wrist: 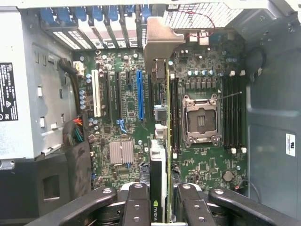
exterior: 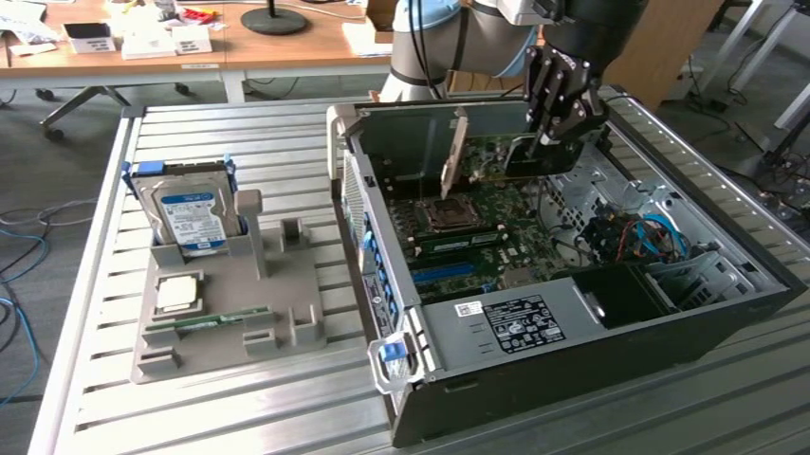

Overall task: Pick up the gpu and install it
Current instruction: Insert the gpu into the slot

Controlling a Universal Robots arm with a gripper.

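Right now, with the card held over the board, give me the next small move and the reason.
Probably nudge the gpu sideways, away from the CPU socket, towards the long blue slot, before lowering. The gripper, shut on it, holds it edge-on above the motherboard, and in the wrist view its edge lies beside that slot, not over it.

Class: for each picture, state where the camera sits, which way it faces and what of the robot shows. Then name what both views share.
Exterior view: high beside the table, looking down into the open computer case; the arm and gripper show.
Wrist view: on the wrist, facing the motherboard along the gripper; its fingers show.
Shared: the gpu clamped in the gripper, and the CPU socket.
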